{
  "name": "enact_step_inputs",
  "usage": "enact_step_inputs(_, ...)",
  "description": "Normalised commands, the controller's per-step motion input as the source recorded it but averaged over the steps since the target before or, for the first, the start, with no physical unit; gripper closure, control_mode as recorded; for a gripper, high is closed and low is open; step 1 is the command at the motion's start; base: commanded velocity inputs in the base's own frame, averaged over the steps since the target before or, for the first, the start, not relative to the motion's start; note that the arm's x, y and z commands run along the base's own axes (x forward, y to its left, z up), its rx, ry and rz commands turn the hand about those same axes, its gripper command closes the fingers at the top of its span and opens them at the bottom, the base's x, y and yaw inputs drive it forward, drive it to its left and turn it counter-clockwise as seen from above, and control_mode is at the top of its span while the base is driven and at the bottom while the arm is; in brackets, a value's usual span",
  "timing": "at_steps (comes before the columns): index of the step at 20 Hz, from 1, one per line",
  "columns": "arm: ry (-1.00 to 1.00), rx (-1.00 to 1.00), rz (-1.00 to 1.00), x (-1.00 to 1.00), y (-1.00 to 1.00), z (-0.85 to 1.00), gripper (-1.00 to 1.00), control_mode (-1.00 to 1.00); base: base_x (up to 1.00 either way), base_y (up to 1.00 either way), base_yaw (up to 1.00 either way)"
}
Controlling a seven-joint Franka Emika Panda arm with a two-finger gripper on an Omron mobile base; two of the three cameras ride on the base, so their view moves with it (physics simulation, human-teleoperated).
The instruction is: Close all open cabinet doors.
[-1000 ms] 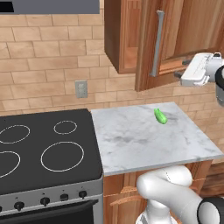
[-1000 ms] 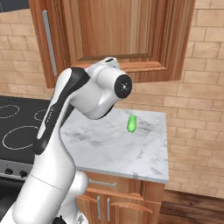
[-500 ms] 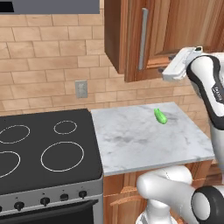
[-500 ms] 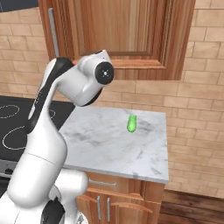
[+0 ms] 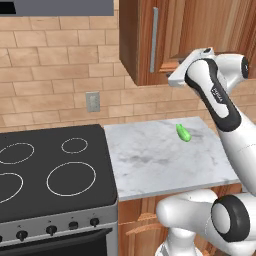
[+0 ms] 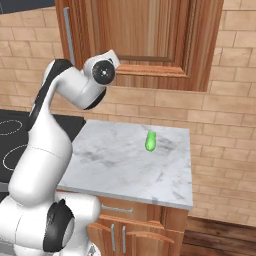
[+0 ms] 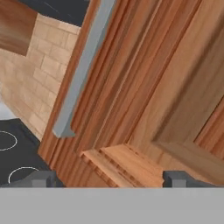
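Observation:
A tall brown cabinet door (image 5: 172, 30) with a raised panel and a long silver bar handle (image 5: 155, 40) hangs above the marble counter. It stands close to flush with the cabinet front; I cannot tell whether a gap is left. My gripper (image 5: 173, 78) is raised against the door's lower edge, just right of the handle. In the hand view the door (image 7: 144, 87) and its handle (image 7: 83, 70) loom close ahead, and my gripper (image 7: 107, 178) is open, with the two fingertips (image 7: 41, 178) far apart and nothing between them. From the right base view the door (image 6: 150, 30) sits behind my arm's upper joint.
A small green vegetable (image 5: 183, 132) lies on the marble counter (image 5: 150, 165), also visible as the vegetable (image 6: 150, 141) near the wall. A black stovetop (image 5: 50, 170) lies to the left, with a wall outlet (image 5: 92, 101) above it. Lower cabinets (image 6: 135, 230) sit beneath the counter.
The cabinet door has swung left toward its frame, its handle shifting left. My arm followed with the hand against the door's lower edge. The gripper stayed open.

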Motion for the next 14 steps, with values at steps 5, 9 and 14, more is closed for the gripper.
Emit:
enact_step_inputs(5, 0.0, -0.08, -0.08, 0.55, 0.17, -0.03, -1.0, -1.0, 0.0, 0.0, 0.0)
enact_step_inputs(9, 0.0, -0.08, -0.08, 0.49, 0.17, -0.03, -1.0, -1.0, 0.0, 0.0, 0.0)
enact_step_inputs(14, 0.0, -0.1, -0.09, 0.39, 0.2, -0.14, -1.0, -1.0, 0.0, 0.0, 0.0)
